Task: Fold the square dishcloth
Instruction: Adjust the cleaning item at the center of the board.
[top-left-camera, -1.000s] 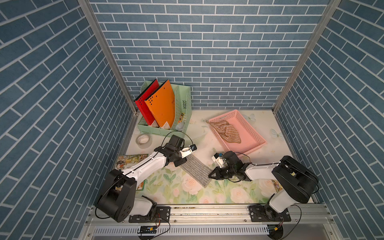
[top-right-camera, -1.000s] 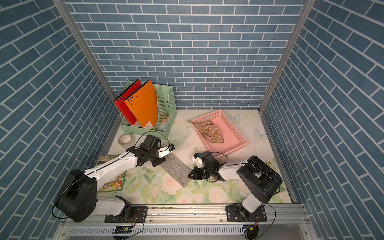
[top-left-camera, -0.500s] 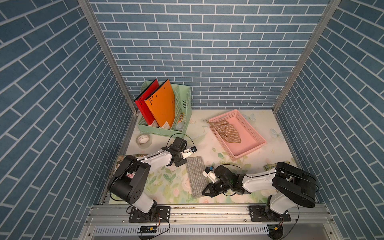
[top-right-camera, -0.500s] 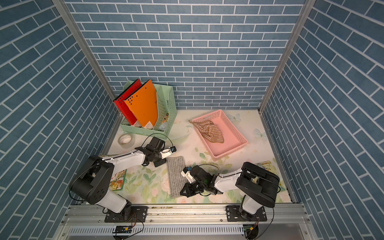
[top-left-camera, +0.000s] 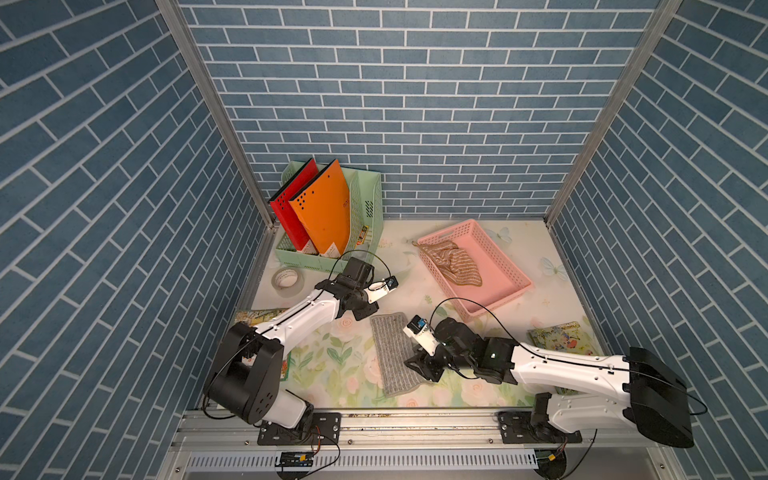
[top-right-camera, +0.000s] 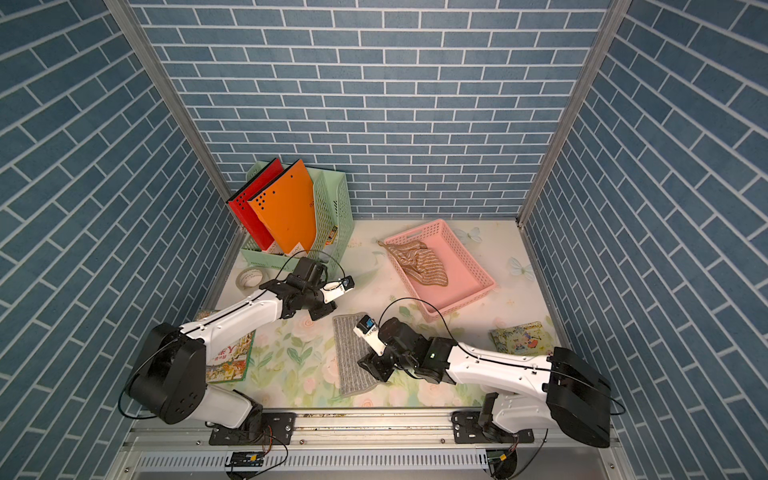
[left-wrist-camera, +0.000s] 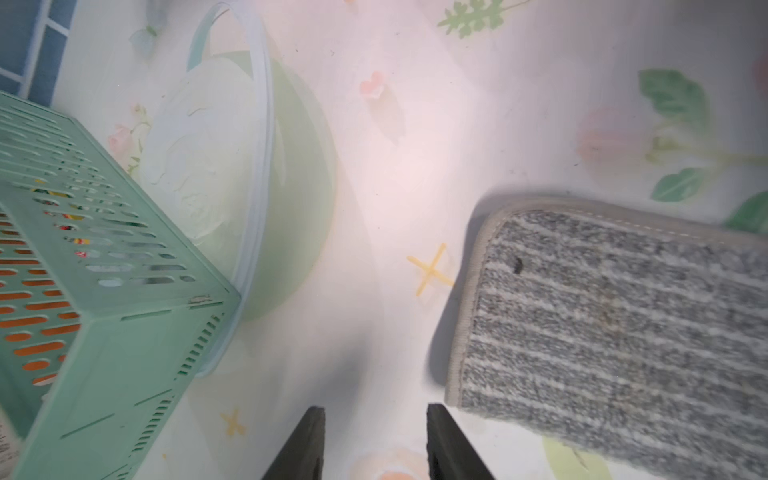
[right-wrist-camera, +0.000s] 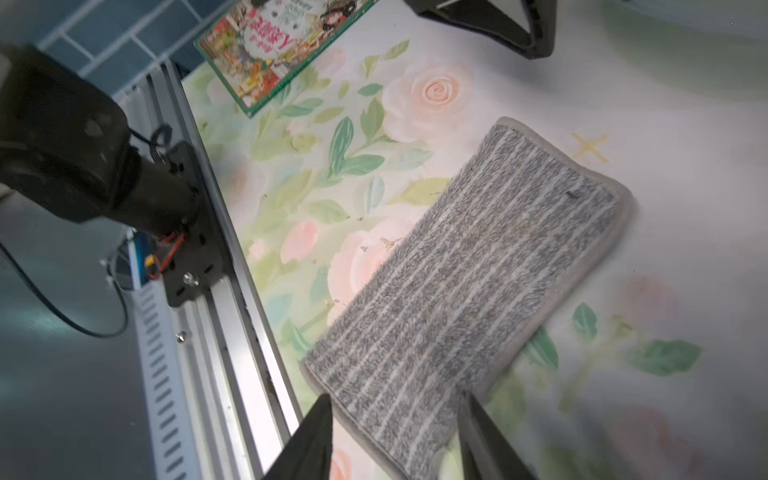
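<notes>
- Floral surface (top-left-camera: 536, 307): carries every item.
- Green file rack (top-left-camera: 368, 208): far left corner, with an orange folder (top-left-camera: 324, 216) and a red folder (top-left-camera: 291, 208) upright inside.
- Pink basket (top-left-camera: 505, 266): far right, with a striped cloth (top-left-camera: 455, 262) crumpled within.
- Grey dishcloth (top-left-camera: 390, 357): flat at front centre, a narrow rectangle, apparently doubled over.
- Right claw (right-wrist-camera: 397, 397): fingers apart over the dishcloth's front end; contact unclear.
- Left claw (left-wrist-camera: 376, 409): fingers apart, empty, just beside its far end.
- Tape roll (top-left-camera: 286, 280): beside the rack.

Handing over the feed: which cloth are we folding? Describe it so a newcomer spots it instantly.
Start at the floral table and look toward its front middle: the grey dishcloth lies flat there as a long rectangle. Unlike the brown striped cloth crumpled in the pink basket, it is grey with pale stripes and a beige hem.
</notes>
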